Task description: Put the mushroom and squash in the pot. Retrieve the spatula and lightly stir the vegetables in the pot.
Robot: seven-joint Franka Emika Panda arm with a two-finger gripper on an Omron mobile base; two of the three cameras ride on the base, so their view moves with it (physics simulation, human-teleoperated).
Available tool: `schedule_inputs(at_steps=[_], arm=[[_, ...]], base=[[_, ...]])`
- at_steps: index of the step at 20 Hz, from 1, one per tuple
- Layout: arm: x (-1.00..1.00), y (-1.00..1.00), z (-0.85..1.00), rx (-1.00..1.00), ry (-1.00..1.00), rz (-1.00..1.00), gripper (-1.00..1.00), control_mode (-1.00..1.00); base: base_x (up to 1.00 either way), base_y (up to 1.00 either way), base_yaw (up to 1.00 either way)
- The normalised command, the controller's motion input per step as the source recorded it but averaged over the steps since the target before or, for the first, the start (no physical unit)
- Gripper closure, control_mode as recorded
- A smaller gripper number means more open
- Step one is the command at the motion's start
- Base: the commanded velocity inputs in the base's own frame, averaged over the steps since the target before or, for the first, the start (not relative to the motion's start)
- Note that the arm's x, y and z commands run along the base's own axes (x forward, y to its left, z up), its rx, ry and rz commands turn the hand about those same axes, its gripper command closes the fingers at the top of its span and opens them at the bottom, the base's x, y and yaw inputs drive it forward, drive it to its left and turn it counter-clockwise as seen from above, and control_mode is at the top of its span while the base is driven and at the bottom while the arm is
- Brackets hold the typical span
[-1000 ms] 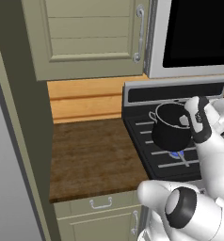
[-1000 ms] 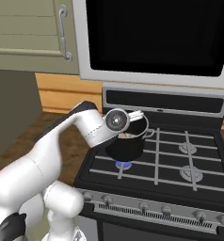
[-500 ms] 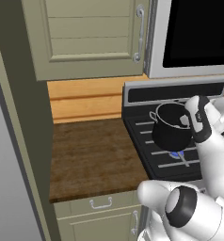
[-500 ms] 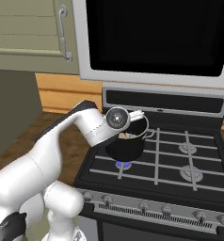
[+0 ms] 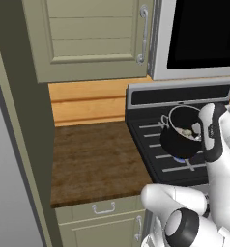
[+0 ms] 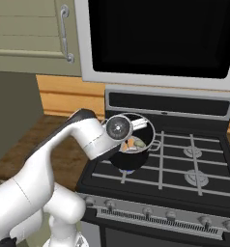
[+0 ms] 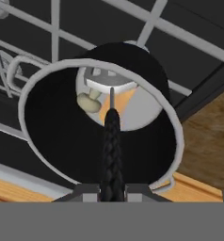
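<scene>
In the hand view I look down into the black pot (image 7: pixel 52 127), which stands on the stove's front left burner. The pale mushroom (image 7: pixel 88 101) and the orange-tan squash (image 7: pixel 121 102) lie on the pot's bottom. The spatula (image 7: pixel 111 141) reaches down into the pot, its silver head (image 7: pixel 109 81) resting on the bottom beside both vegetables. My gripper (image 7: pixel 110 190) is shut on the spatula's black handle, just above the pot's near rim. From the base cameras the pot (image 5: pixel 179 137) (image 6: pixel 136 152) sits under my hand (image 5: pixel 209 131), with the vegetables (image 6: pixel 135 143) visible inside.
The black gas stove (image 6: pixel 184 164) has grates around the pot and a knob panel along its front. A wooden counter (image 5: pixel 93 159) lies left of the stove. A microwave (image 6: pixel 160 38) and a wall cabinet (image 5: pixel 88 38) hang above, and a tall panel (image 5: pixel 15 120) stands at the far left.
</scene>
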Motion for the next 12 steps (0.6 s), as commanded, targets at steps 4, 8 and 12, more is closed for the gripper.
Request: schedule_inputs(at_steps=[4, 8, 12], arm=[[-0.13, -0.01, 0.23, 0.00, 0.01, 0.00, 1.00, -1.00], [-0.06, 0.00, 0.34, 0.00, 0.00, 0.00, 1.00, -1.00], [0.00, 0.00, 0.20, 0.00, 0.00, 0.00, 1.00, -1.00]], base=[[0.00, 0.00, 0.00], [0.00, 0.00, 0.00], [0.00, 0.00, 0.00]])
